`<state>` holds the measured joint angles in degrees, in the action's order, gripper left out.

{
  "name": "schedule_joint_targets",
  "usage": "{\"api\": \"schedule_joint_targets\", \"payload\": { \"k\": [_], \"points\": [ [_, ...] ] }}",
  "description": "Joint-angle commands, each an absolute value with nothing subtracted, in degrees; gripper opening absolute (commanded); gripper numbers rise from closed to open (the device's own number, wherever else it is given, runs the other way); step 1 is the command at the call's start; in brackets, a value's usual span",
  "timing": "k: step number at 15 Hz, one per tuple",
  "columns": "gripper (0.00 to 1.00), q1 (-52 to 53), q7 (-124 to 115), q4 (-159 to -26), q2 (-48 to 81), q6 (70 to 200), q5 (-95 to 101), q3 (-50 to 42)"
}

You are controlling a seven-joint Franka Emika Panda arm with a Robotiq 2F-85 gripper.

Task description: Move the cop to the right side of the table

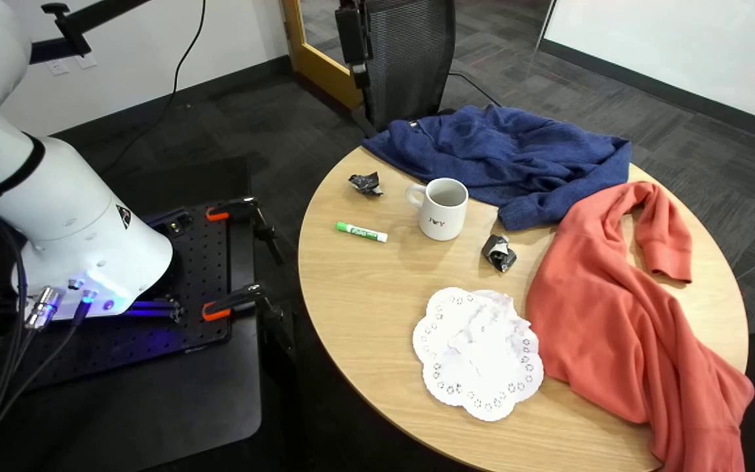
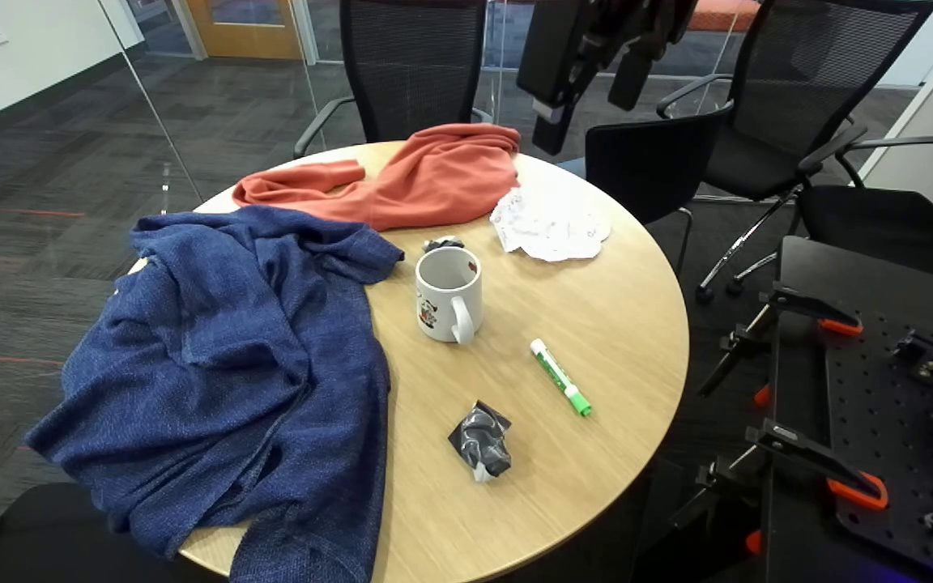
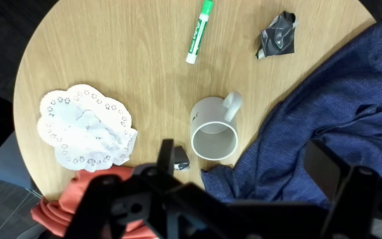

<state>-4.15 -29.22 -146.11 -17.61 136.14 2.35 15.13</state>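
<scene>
The cop is a small white mug point(image 1: 443, 210) standing upright on the round light wood table point(image 1: 351, 314). It also shows in an exterior view point(image 2: 449, 295), near the table's middle beside the blue garment. In the wrist view the mug point(image 3: 214, 129) shows its open mouth, and its handle points up and right. My gripper point(image 3: 242, 156) is open and empty, its fingers wide apart. It hangs high above the table, apart from the mug. It shows at the top in both exterior views point(image 1: 360, 69) point(image 2: 592, 105).
A blue garment point(image 1: 515, 157) and an orange garment point(image 1: 613, 328) lie on the table. A white lace doily point(image 1: 479, 354), a green-capped marker point(image 1: 362, 231) and two crumpled black wrappers point(image 1: 367, 183) point(image 1: 499, 253) lie around the mug. Chairs point(image 2: 414, 65) stand around the table.
</scene>
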Motion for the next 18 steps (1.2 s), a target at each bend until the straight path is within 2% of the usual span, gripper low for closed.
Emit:
{"api": "schedule_joint_targets", "payload": {
  "k": [1, 9, 18],
  "points": [
    [1.0, -2.3, -29.8, -145.7, -16.5, 136.0, 3.1, 13.0],
    [1.0, -3.7, -33.8, -143.9, -13.7, 138.6, 6.7, 12.9],
    [1.0, -3.3, -40.4, -135.6, -0.4, 139.3, 13.4, 8.1]
  ]
}}
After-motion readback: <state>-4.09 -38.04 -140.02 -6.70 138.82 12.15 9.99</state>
